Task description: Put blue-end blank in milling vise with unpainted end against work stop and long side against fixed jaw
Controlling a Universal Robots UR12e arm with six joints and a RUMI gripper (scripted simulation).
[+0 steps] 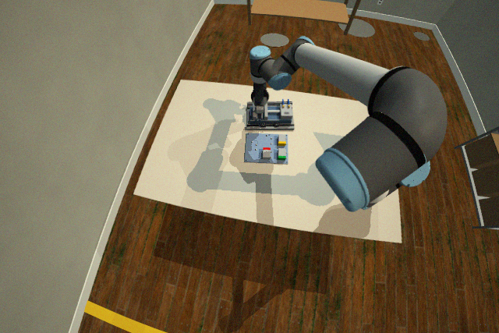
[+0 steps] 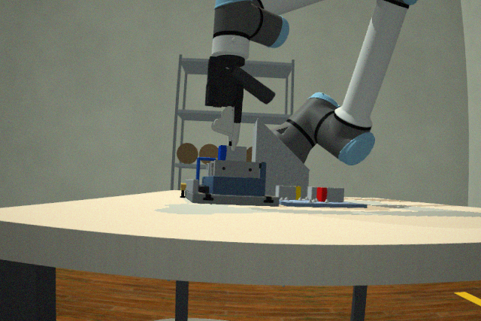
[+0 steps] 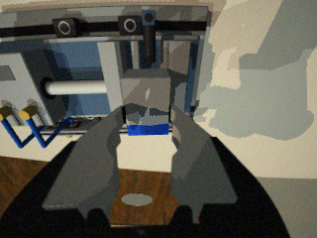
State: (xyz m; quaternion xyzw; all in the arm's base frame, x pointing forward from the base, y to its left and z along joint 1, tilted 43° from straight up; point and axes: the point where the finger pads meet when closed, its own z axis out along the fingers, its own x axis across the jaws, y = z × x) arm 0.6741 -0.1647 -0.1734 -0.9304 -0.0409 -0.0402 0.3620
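My gripper (image 3: 148,106) is shut on the blank with the blue end (image 3: 146,101). The blank is grey, and its blue painted end (image 3: 146,130) faces the near side in the wrist view. It hangs level and low over the milling vise (image 1: 269,115), at the end away from the hoses (image 1: 286,102). From the side, the gripper (image 2: 232,141) holds the blank (image 2: 233,152) at about the top of the jaws. I cannot tell whether it touches the vise. The work stop, a short dark rod (image 3: 149,42), lies beyond the blank's unpainted end.
A blue-grey plate in front of the vise carries blanks with red (image 1: 266,152), yellow (image 1: 281,143) and green (image 1: 281,154) ends. The vise's white screw rod (image 3: 74,87) and blue hoses (image 3: 30,131) lie to the left in the wrist view.
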